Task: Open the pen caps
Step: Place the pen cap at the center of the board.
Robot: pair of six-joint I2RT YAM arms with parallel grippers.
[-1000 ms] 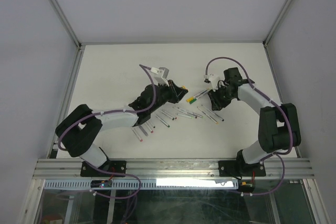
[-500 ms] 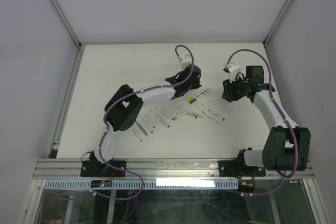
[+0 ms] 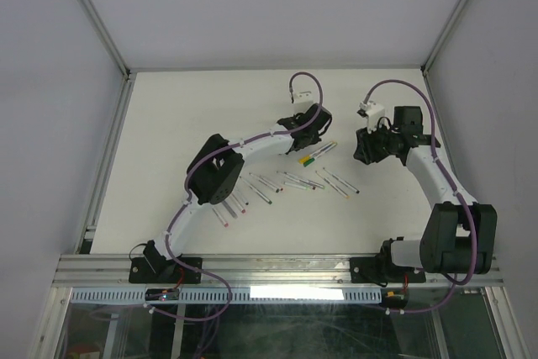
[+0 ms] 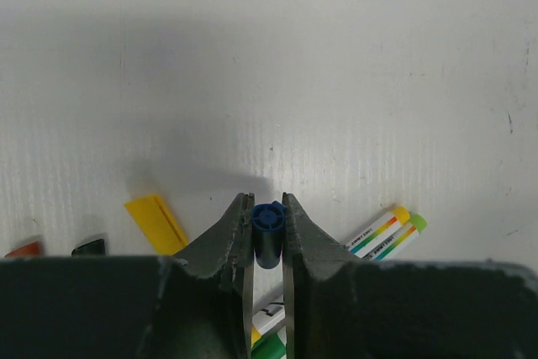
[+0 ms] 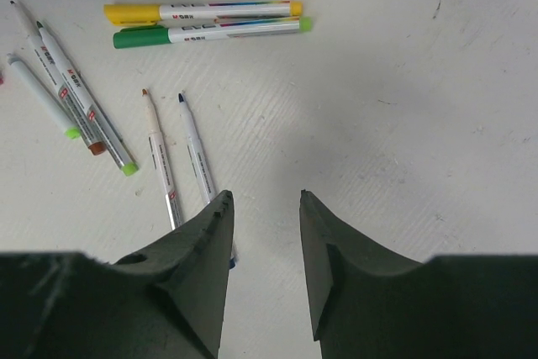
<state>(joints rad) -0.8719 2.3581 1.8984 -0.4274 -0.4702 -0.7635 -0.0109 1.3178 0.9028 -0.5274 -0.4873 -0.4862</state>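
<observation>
My left gripper (image 4: 268, 208) is shut on a blue pen cap (image 4: 268, 231), pinched upright between the fingertips just above the table. In the top view this gripper (image 3: 308, 135) hangs beside a yellow-capped pen (image 5: 202, 12) and a green-capped pen (image 5: 210, 31), which lie side by side. Their coloured tail ends (image 4: 395, 223) show to the right of the left fingers. My right gripper (image 5: 265, 199) is open with nothing between its fingers, above two uncapped pens (image 5: 195, 149). From the top view it (image 3: 366, 150) sits right of the pens.
Loose yellow (image 4: 155, 223), black (image 4: 88, 246) and orange (image 4: 23, 249) caps lie left of the left fingers. Several uncapped pens (image 3: 269, 187) lie in a scattered row across the table's middle. Metal frame rails (image 3: 109, 149) run along the table's sides.
The left arm has come down toward the table, ending beside the yellow and green pens. The right arm rose and swung right, then held still.
</observation>
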